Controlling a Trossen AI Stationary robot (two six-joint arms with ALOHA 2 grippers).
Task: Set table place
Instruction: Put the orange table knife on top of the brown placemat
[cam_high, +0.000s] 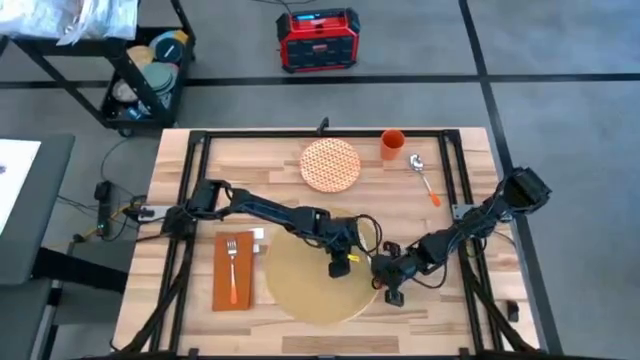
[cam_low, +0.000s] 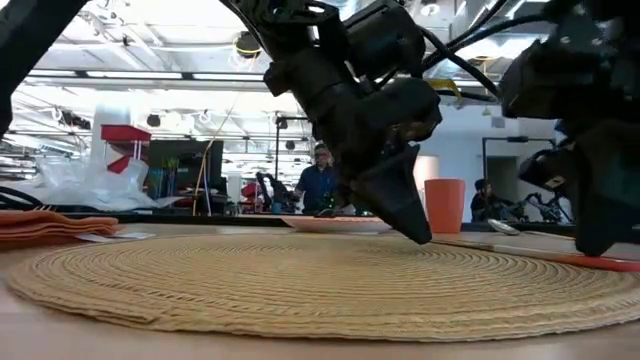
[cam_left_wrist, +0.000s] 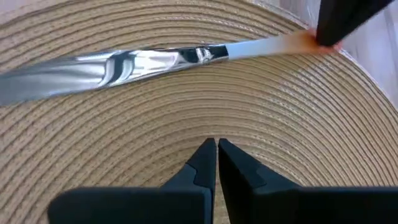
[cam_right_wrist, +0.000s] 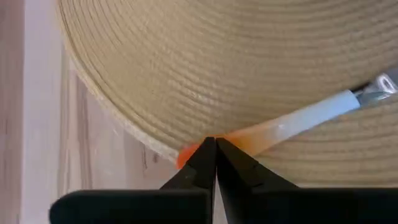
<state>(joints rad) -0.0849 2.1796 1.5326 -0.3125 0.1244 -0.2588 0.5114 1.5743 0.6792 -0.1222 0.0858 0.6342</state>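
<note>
On the place (cam_high: 312, 285), both clenched end effectors, left (cam_high: 340, 268) and right (cam_high: 383, 283), flank a knife (cam_left_wrist: 137, 62).

A tan woven placemat (cam_high: 310, 280), an orange-and-white latticed plate (cam_high: 330, 164), an orange cup (cam_high: 392, 144), and a rust-orange napkin (cam_high: 232, 271).

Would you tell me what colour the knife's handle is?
Translucent white fading to orange at its end, best in the right wrist view.

The right gripper (cam_right_wrist: 215, 148), its dark fingers closed together, is over the orange-tipped translucent handle of a metal knife (cam_right_wrist: 292, 126). The handle lies across the edge of the round tan woven placemat (cam_right_wrist: 205, 62) on the light wooden table (cam_right_wrist: 37, 124).
</note>
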